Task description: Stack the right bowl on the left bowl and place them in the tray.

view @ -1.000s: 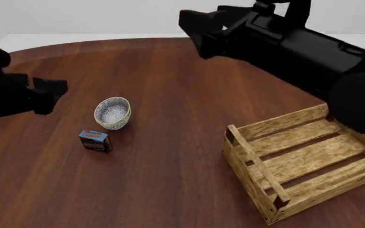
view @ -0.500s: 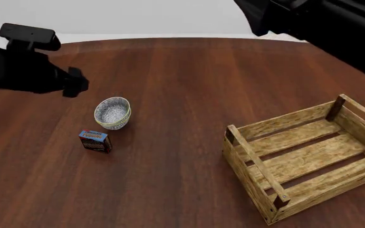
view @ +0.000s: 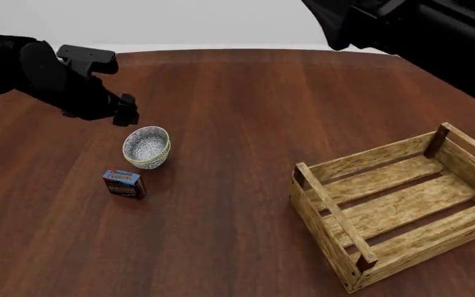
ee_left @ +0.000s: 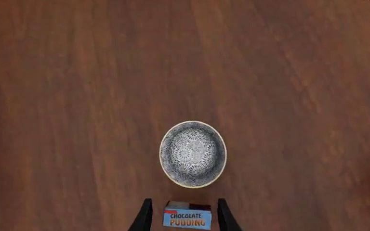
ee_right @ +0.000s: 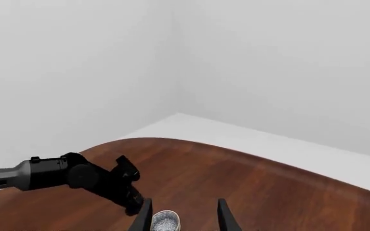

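One grey-white speckled bowl [view: 146, 147] stands on the table at the left. Its rim looks doubled in the front view, so I cannot tell if it is one bowl or two nested. It also shows in the left wrist view [ee_left: 192, 154] and the right wrist view [ee_right: 165, 221]. No second separate bowl is in view. My left gripper [view: 127, 111] hovers just behind and left of the bowl, open and empty [ee_left: 184, 202]. My right gripper [ee_right: 184, 202] is open and empty, high above the table. The wooden tray [view: 328, 201] sits at the front right, with nothing in it.
A small blue-brown chocolate pudding box [view: 124, 183] stands just in front of the bowl, and shows between the left fingers in the left wrist view [ee_left: 187, 217]. The right arm [view: 402, 28] fills the upper right corner of the front view.
The right arm has risen and pulled back to the upper right, uncovering the tray's far corner. The left arm has moved right, closer to the bowl.
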